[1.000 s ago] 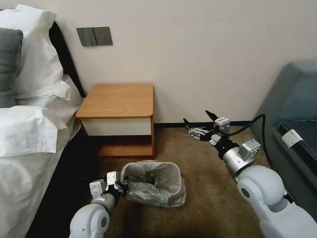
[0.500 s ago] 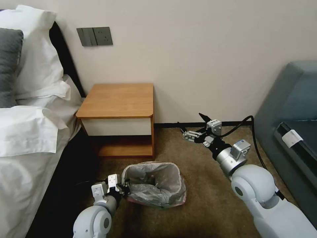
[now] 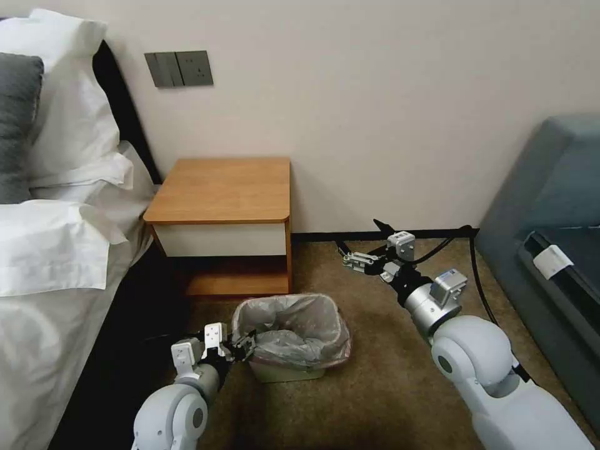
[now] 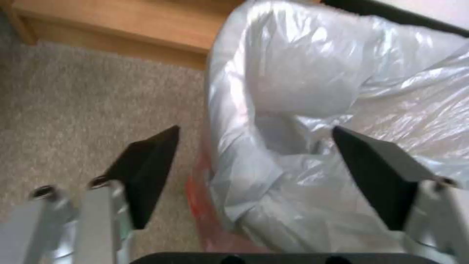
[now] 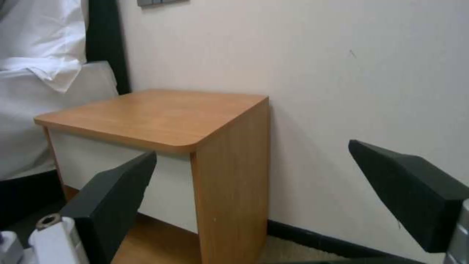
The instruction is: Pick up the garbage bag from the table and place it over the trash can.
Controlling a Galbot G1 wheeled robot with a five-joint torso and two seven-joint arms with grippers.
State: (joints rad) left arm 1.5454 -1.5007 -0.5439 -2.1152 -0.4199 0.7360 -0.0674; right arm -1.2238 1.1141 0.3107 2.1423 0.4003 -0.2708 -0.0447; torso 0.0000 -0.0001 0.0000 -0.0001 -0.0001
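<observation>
- Two arms low over brown carpet (image 3: 375, 387), in front of a pale wall (image 3: 387, 112).
- Bag (image 3: 294, 328) draped into and over bin (image 3: 284, 373), pink rim hanging down the outside; bin upright on carpet, just in front of worktop (image 3: 225, 187).
- Left claw (image 3: 245, 345) at bin's near-left corner, spread wide; in left wrist view one finger (image 4: 146, 172) outside the bin, the other over the bag (image 4: 303, 110), neither clearly pinching plastic.
- Right claw (image 3: 357, 240) raised off to the right of bin, well apart from it, spread wide, gripping nothing; pointed toward worktop (image 5: 151, 117) and wall.
- Worktop bare orange-brown wood, white drawer front below, lower shelf near the floor.
- Bed (image 3: 56, 262) with white linen on the left; grey sofa (image 3: 550, 206) on the right; switch plate (image 3: 179, 69) on wall.
</observation>
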